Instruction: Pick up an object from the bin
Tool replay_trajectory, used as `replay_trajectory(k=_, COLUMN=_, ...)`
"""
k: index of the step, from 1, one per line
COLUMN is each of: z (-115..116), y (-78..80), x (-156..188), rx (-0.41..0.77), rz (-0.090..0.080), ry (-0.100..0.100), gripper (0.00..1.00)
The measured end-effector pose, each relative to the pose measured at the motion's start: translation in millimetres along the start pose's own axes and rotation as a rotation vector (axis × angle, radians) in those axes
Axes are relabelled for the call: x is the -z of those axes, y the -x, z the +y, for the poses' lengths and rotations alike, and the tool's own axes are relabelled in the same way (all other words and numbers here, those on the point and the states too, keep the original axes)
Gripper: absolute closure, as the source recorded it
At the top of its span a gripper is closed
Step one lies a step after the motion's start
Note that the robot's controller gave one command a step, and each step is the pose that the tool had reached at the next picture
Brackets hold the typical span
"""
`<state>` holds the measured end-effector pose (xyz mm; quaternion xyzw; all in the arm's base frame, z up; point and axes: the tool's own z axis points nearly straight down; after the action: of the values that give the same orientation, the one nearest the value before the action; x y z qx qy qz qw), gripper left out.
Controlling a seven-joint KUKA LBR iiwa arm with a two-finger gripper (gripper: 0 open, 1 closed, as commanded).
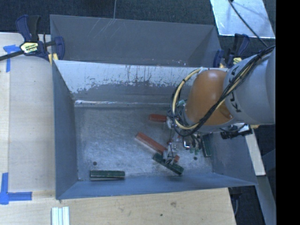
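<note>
Near the front right of the grey bin [64,139], the gripper [172,153] hangs low over a dark green oblong piece [168,164], just beside a reddish-brown stick [149,142]. Nothing looks lifted: by my judgement the grasp and the raise are not yet done. Whether the gripper is released or clenched, I cannot tell. A second green bar [107,174] lies well apart, front left

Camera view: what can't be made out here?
1. Red piece by the back wall: right end hidden behind the arm's cables.
2. Dark green piece by the gripper: too small to tell its kind, or whether they touch.
3. Bin, right side: covered by the orange cover.
</note>
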<state>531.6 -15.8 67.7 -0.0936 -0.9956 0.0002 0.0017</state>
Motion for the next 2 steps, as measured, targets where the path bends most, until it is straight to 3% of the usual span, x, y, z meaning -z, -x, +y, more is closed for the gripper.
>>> replay_trajectory(k=1, z=0.3, y=2.7, x=4.5, rx=0.001, rz=-0.009, ry=0.001, gripper=1.0)
replay_trajectory(k=2, z=22.5, y=-16.2, x=42.5, rx=0.04, rz=-0.01, ry=0.002, gripper=1.0)
